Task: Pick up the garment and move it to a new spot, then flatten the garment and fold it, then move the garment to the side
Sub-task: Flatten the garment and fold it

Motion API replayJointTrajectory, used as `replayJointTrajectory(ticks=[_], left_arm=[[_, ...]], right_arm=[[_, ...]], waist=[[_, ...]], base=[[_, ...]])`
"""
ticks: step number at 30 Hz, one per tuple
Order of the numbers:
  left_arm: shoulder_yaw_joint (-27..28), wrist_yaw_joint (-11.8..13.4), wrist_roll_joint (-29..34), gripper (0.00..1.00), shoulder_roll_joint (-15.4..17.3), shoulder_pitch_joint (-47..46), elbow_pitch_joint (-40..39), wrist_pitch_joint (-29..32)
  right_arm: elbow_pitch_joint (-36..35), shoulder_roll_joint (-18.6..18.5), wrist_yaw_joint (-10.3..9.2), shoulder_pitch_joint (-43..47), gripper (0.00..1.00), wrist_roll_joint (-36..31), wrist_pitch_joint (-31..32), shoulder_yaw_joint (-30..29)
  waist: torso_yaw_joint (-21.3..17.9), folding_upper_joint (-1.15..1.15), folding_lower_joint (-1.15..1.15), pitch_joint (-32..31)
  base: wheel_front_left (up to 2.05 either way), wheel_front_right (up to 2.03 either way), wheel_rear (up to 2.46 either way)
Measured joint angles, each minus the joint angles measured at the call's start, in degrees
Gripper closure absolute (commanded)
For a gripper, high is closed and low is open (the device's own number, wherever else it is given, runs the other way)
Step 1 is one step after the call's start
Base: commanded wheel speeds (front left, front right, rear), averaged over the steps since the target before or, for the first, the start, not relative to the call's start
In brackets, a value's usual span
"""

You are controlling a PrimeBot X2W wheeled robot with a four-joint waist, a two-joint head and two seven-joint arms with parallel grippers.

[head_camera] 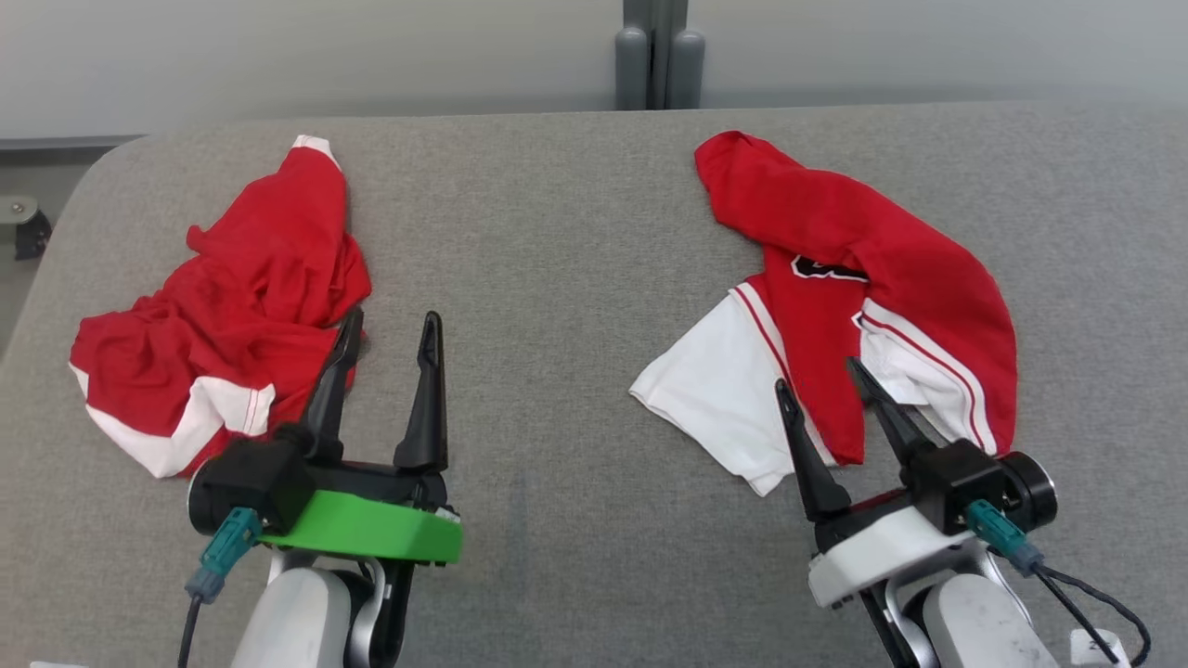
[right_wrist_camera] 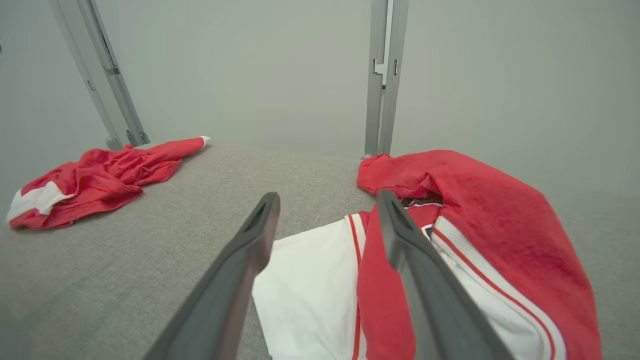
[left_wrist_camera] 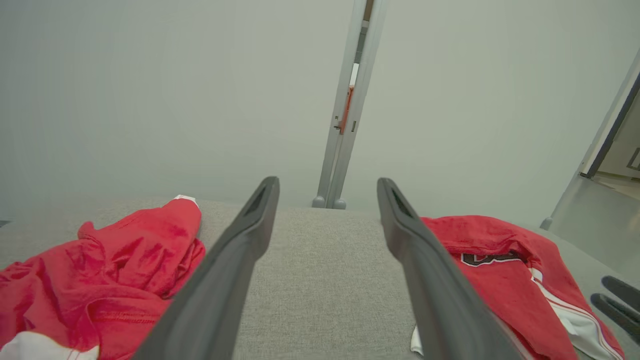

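Head view: nothing done yet.
My left end effector (head_camera: 392, 320) and right end effector (head_camera: 819, 374) gape wide, empty; red-and-white jersey (head_camera: 863, 278) lies crumpled, unlifted.

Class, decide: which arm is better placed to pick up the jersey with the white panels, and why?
Right arm. The right gripper, open, is at the jersey's near edge; the left gripper is beside the other red garment, well apart.
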Motion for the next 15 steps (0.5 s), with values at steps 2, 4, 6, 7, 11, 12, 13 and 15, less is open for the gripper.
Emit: replayJointTrajectory(ticks=[2, 4, 6, 7, 11, 12, 13, 15], left_arm=[[-0.6, -0.3, 0.0, 0.00, -0.3, -0.2, 0.5, 0.0], [-1.1, -0.4, 0.0, 0.00, -0.5, -0.2, 0.9, 0.0], [-1.8, -0.5, 0.0, 0.00, -0.6, -0.2, 1.5, 0.0], [-2.1, -0.5, 0.0, 0.00, -0.6, -0.3, 1.8, 0.0], [-2.7, -0.7, -0.1, 0.00, -0.7, -0.5, 2.1, 0.0], [-2.9, -0.4, -0.6, 0.00, -0.7, -0.5, 2.0, 0.0], [-3.1, -0.4, -0.9, 0.00, -0.7, -0.5, 2.0, 0.0], [-3.6, -0.2, -1.2, 0.00, -0.7, -0.7, 1.9, 0.0]], right_arm=[[2.2, 0.0, 0.00, -1.8, 0.00, 0.3, 1.5, 1.1], [5.1, -0.3, 0.00, -3.6, 0.00, -0.6, 3.9, 2.4], [7.8, -0.9, 0.00, -5.2, 0.00, -0.9, 5.8, 3.1], [9.3, -1.4, 0.01, -6.0, 0.00, -1.2, 7.0, 3.4], [14.2, -2.8, 0.01, -8.2, 0.00, -1.3, 10.5, 3.4], [15.3, -3.0, 0.01, -8.9, 0.00, -1.3, 11.3, 3.1], [16.4, -3.6, 0.01, -9.5, 0.00, -1.4, 12.0, 3.0], [18.1, -4.1, 0.01, -10.4, 0.00, -1.7, 12.8, 2.9]], waist=[[1.1, 0.00, 0.00, 0.5], [2.5, 0.00, 0.00, 1.2], [3.8, 0.00, 0.00, 1.8], [4.5, 0.00, 0.00, 2.1], [7.4, 0.00, 0.00, 3.2], [8.1, 0.00, 0.00, 3.5], [8.9, 0.00, 0.00, 3.8], [10.2, 0.00, 0.00, 4.3]], base=[[0.00, 0.00, 0.00], [0.00, 0.00, 0.00], [0.00, 0.00, 0.00], [0.00, 0.00, 0.00], [0.00, 0.00, 0.00], [0.00, 0.00, 0.00], [0.00, 0.00, 0.00], [0.00, 0.00, 0.00]])
